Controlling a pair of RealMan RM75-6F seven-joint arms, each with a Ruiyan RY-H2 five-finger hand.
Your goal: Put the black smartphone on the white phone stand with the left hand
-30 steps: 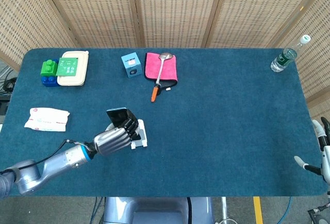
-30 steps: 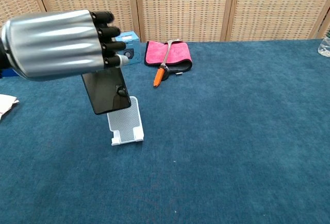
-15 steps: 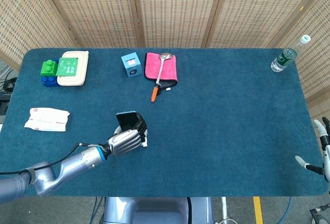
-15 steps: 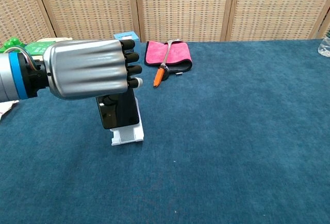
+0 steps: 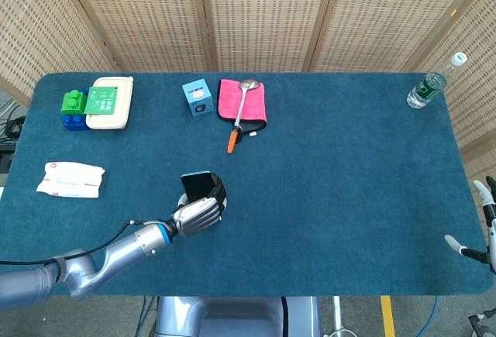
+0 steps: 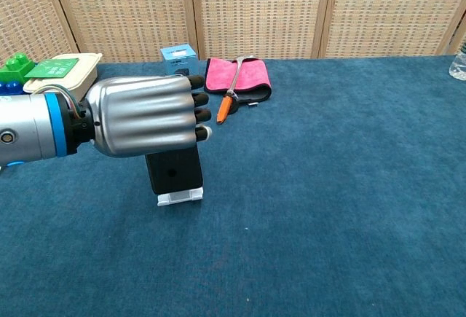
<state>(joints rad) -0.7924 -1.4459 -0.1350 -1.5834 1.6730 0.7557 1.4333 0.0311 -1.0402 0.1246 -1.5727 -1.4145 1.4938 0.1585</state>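
My left hand [image 5: 198, 214] [image 6: 145, 116] grips the black smartphone [image 5: 199, 184] [image 6: 173, 173] from the side. The phone stands upright against the white phone stand [image 6: 180, 197], whose bottom lip shows under the phone's lower edge in the chest view. In the head view the stand is almost wholly hidden behind the phone and hand. My right hand [image 5: 482, 225] shows only as pale fingers at the right edge of the head view, spread apart and holding nothing.
At the back lie a blue cube box [image 5: 198, 98] and a pink cloth [image 5: 242, 101] with an orange-handled spoon [image 5: 232, 141]. Green and blue blocks [image 5: 74, 109] and a cream lunch box [image 5: 108, 104] stand back left. A wipes pack [image 5: 70, 180] lies left, a water bottle [image 5: 428, 87] far right.
My left hand carried the phone rightward and down, tilting it upright, until it came to stand against the stand. The right hand stayed put.
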